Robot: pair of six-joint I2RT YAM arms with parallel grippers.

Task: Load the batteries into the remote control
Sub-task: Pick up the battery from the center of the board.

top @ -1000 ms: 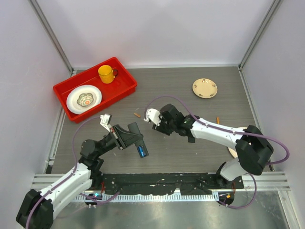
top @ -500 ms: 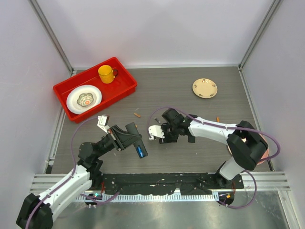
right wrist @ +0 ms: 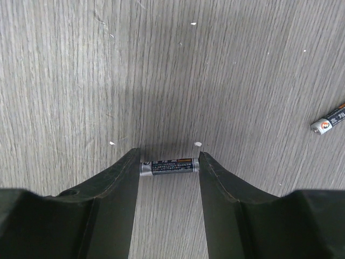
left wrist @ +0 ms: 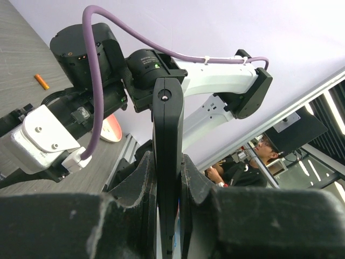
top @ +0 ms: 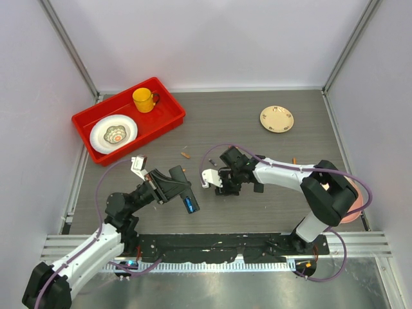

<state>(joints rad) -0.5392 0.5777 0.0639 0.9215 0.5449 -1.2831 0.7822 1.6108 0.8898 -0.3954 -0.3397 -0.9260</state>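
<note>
My left gripper is shut on the remote control, a slim black bar held edge-on between the fingers; a blue battery sits in its near end. My right gripper points down at the table, just right of the remote. In the right wrist view its fingertips press on both ends of a dark silver battery, close over the wood. Another dark battery lies to the right. Loose orange batteries lie on the table.
A red tray at the back left holds a yellow mug and a white plate. A small beige plate sits at the back right. A pinkish plate shows beside the right arm's elbow.
The right gripper swung nearer and came down to the table with the silver battery already between its fingers, then held still. The left arm with the remote has hardly moved.
</note>
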